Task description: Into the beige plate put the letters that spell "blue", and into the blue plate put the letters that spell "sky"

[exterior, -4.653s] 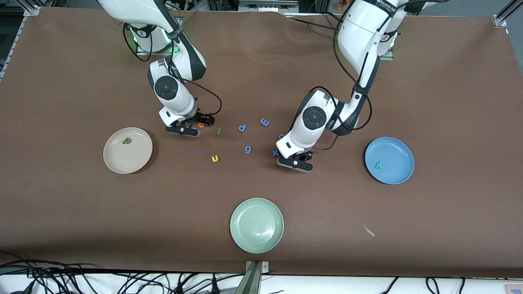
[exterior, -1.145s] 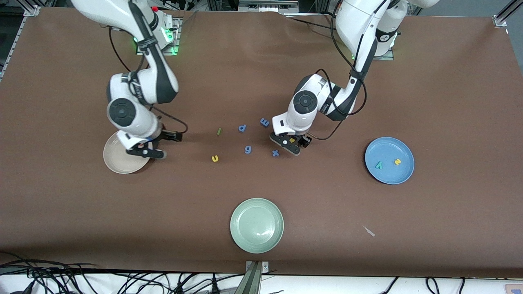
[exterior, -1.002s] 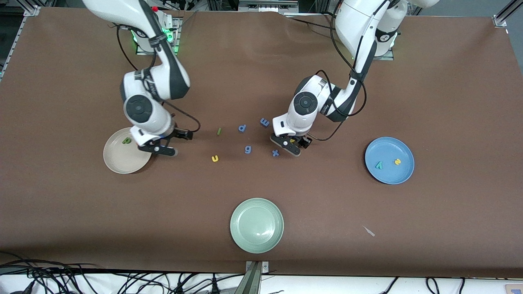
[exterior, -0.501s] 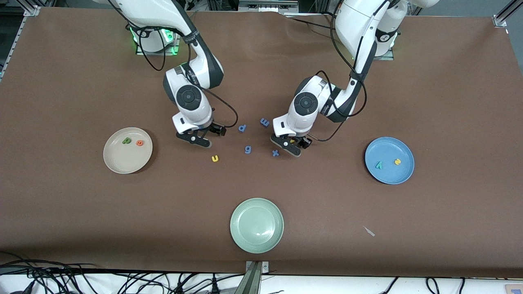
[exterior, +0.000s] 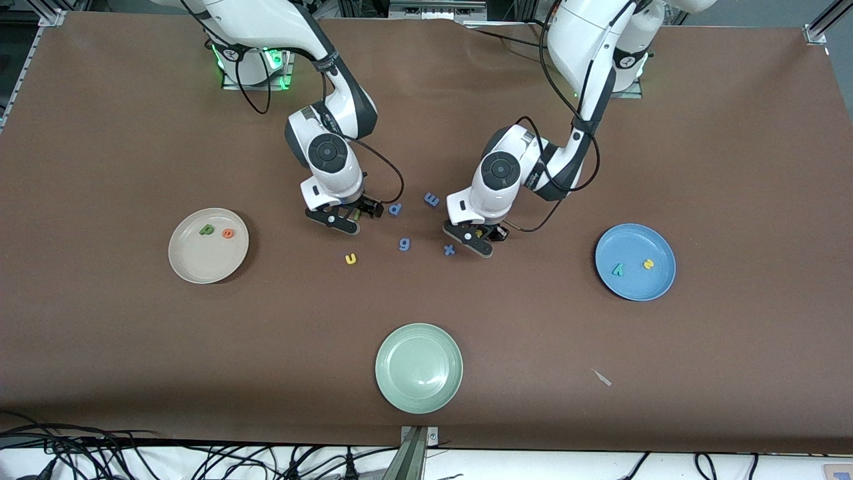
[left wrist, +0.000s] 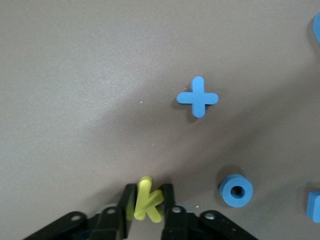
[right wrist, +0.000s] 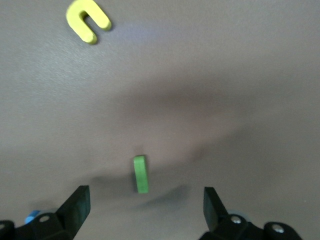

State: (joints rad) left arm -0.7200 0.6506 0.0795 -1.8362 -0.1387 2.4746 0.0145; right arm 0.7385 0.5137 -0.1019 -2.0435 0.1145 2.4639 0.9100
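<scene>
My left gripper (exterior: 477,237) is low at the table beside the blue plus, shut on the yellow k (left wrist: 148,201), which lies flat between its fingers. My right gripper (right wrist: 145,205) hangs open just over the green l (right wrist: 141,173), one finger on either side and apart from it. The yellow u (exterior: 350,259) lies nearer the front camera than that gripper. The beige plate (exterior: 200,263) holds the green b (exterior: 206,230) and the orange e (exterior: 228,234). In the blue plate (exterior: 636,287) lie the teal y (exterior: 618,269) and the yellow s (exterior: 648,264).
Blue-purple pieces lie between the grippers: a d (exterior: 395,209), an m shape (exterior: 432,199), a g (exterior: 404,244), a plus (left wrist: 198,97) and a ring (left wrist: 236,190). A pale green plate (exterior: 418,368) sits near the front edge, with a small pale scrap (exterior: 602,377) toward the left arm's end.
My right arm swung from the beige plate, where the orange e now lies, to over the green l. My left gripper's fingers closed onto the yellow k.
</scene>
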